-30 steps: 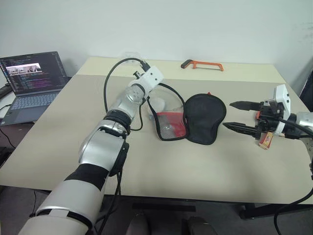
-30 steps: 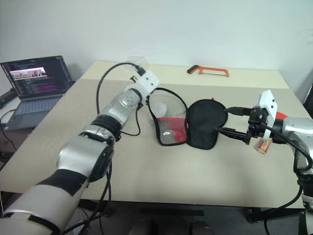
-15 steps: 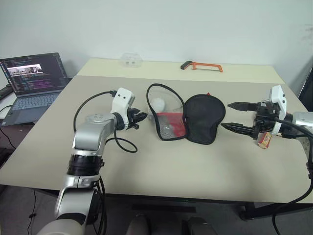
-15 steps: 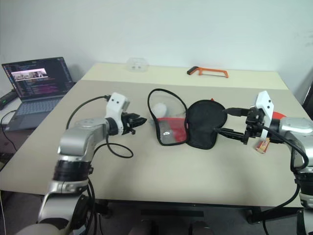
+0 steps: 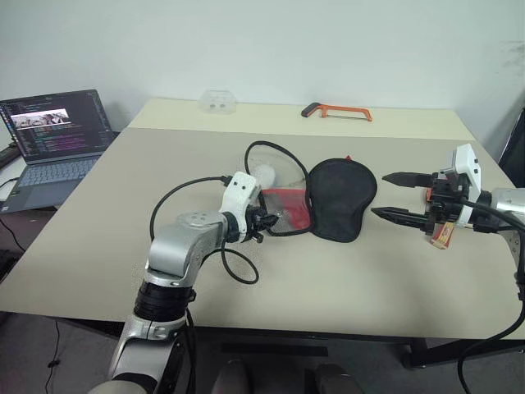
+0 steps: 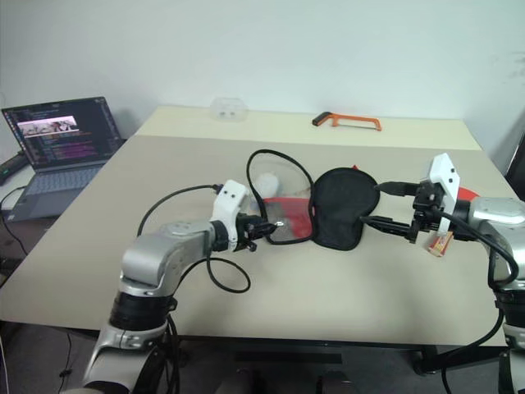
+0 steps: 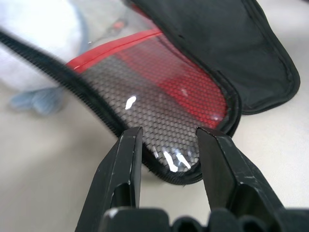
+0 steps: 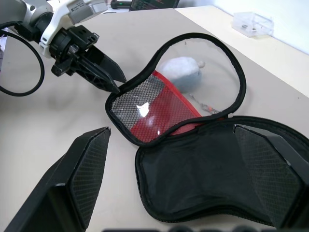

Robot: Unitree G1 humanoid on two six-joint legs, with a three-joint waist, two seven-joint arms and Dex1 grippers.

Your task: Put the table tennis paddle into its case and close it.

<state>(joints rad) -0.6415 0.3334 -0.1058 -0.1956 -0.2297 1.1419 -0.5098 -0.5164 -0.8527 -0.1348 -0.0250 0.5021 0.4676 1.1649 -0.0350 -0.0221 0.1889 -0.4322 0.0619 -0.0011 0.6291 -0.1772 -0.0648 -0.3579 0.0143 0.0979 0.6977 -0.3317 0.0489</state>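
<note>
The case lies unzipped in the middle of the table, its black half (image 5: 343, 199) to the right and its red, mesh-pocketed half (image 5: 285, 210) to the left. My left gripper (image 5: 264, 223) is low at the narrow end of the mesh half, open, with the black zipper edge (image 7: 169, 176) just past its fingertips (image 7: 131, 140). To the right of the black half my right gripper (image 5: 394, 195) hovers open and holds nothing. The table tennis paddle is mostly hidden under that arm; its wooden handle (image 5: 440, 236) and a bit of red face (image 6: 467, 194) show.
A whitish wad (image 5: 264, 174) lies inside the loop of the case's zipper edging. An orange hacksaw (image 5: 338, 110) and a small clear box (image 5: 217, 101) sit at the table's far edge. A laptop (image 5: 53, 135) stands off the left side.
My left arm has drawn back from over the case, come down to the table and swung right to the mesh half's narrow end. The right gripper has stayed still.
</note>
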